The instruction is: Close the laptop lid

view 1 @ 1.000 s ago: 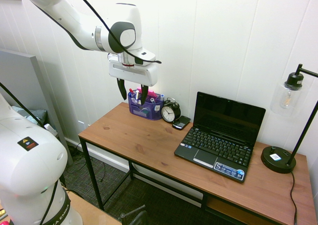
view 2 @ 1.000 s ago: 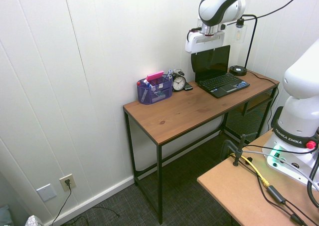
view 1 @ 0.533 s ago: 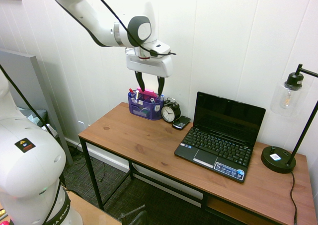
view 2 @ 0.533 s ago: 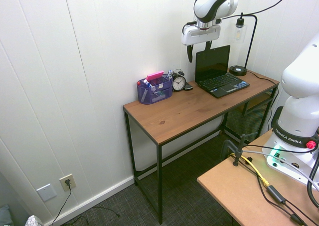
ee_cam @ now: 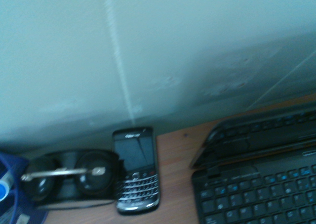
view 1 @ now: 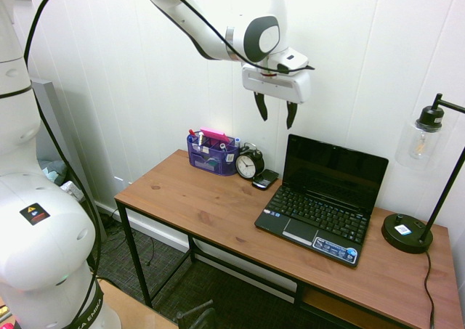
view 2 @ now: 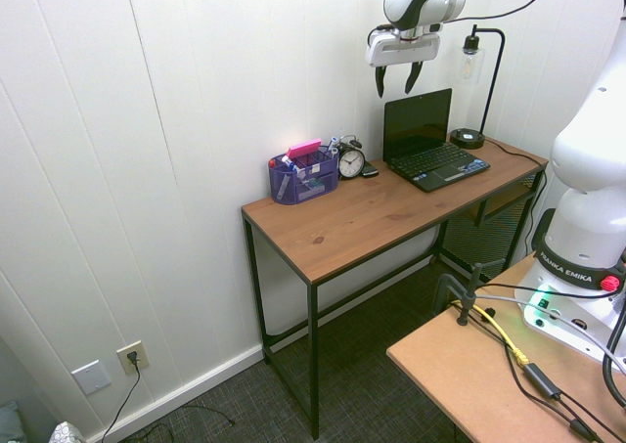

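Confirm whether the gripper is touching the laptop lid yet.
No, the open gripper hangs in the air above the upright laptop lid, clear of its top edge.

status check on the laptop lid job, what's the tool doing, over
White arm's tool open, empty, in the air above the thin black laptop lid's left end. Lid upright, untouched. Nothing in the gap between them.

The laptop lid (view 1: 333, 171) is a thin black panel with a dark glossy screen, standing open and tilted slightly back from its hinge on a small black netbook (view 1: 317, 218), toward the right part of the wooden desk (view 1: 196, 198)
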